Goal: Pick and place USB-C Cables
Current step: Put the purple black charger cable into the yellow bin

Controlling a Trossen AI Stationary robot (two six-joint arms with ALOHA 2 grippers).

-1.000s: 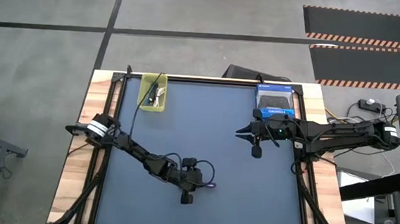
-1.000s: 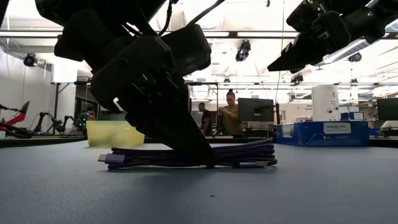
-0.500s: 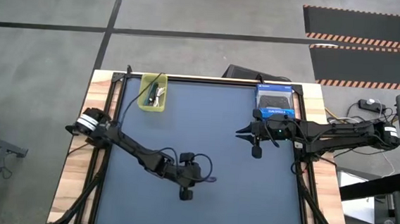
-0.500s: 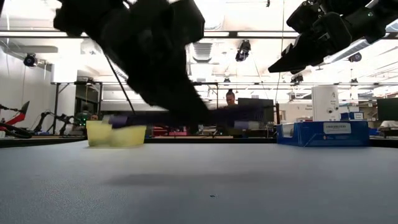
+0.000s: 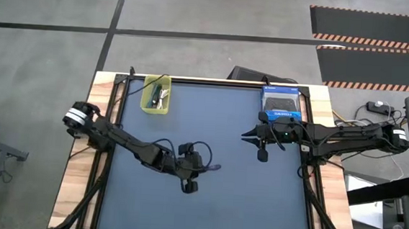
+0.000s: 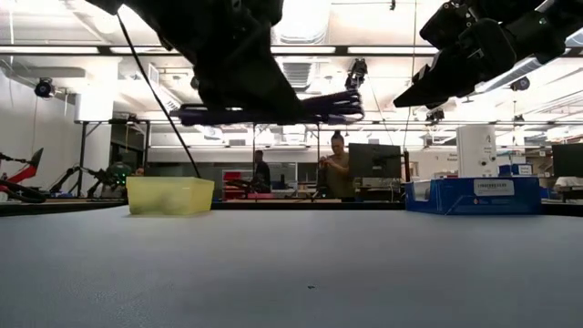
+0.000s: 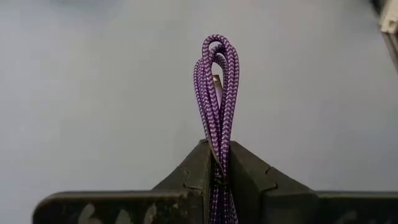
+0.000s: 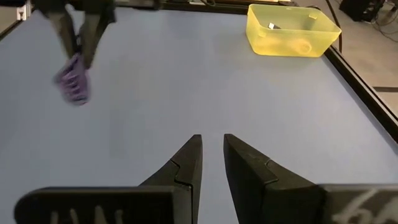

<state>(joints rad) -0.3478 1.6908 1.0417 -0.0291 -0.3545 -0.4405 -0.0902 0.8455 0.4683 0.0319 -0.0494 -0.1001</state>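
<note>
The purple USB-C cable (image 6: 332,105) is a braided bundle, held level in the air by my left gripper (image 5: 202,166) over the table's middle near part. Its looped end (image 7: 217,50) sticks out past the fingers in the left wrist view, and the right wrist view shows the bundle (image 8: 74,86) from afar. The yellow bin (image 5: 156,95) stands at the far left, with a dark and a white cable inside. My right gripper (image 8: 211,142) hovers open at the table's right side, touching nothing. The green cable is not in view. My left gripper pinches the purple bundle between its two fingers, at about mid-length (image 7: 217,152), across all the coiled strands. The fingers (image 6: 260,96) come at it from above, slanting, and lie across the bundle. The bundle is lifted clear of the table and stays roughly level.
A blue box (image 5: 281,103) sits at the far right corner of the table, beside the right arm. The blue mat (image 5: 219,216) lies bare between the arms and the bin. People stand in the room behind the table (image 6: 337,164).
My left gripper, shut on the purple bundle, has risen from the table and drifted a little toward the far edge. The bundle lay on the mat a second ago and now hangs clear above it, still level.
</note>
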